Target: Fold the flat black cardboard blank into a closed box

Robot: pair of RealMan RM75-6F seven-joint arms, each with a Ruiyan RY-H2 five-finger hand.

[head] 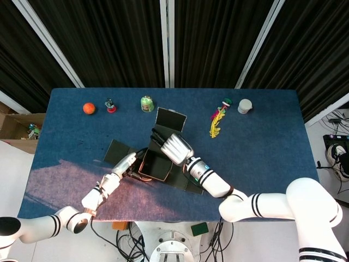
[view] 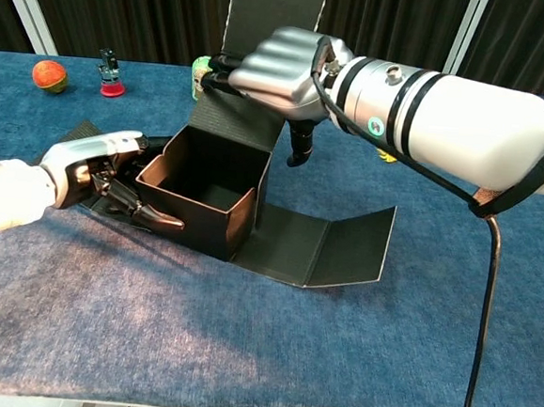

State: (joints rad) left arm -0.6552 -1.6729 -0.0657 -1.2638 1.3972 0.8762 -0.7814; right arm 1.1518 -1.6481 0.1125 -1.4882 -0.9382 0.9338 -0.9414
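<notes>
Risk: I'm thinking the walls could flop back flat if either hand slips, bc nothing is locking them yet. The tall flap could also bend the wrong way if I'm pushing too hard.
Box (view: pixel 211 194): black cardboard, half made. It's sitting on the blue table (view: pixel 241 352), near the middle. Four walls are standing, top is open. A long flap is lying flat to the R side.
L hand (view: pixel 96 166): it's resting against the L wall of the box, fingers curled by the side flap. Can't tell if it's really gripping.
R hand (view: pixel 278 67): it's over the back wall, fingers closed on the tall back flap (view: pixel 268 15), holding it upright.
Far stuff: orange ball (view: pixel 48 75), small doll (view: pixel 203 74), well apart from the box.
</notes>
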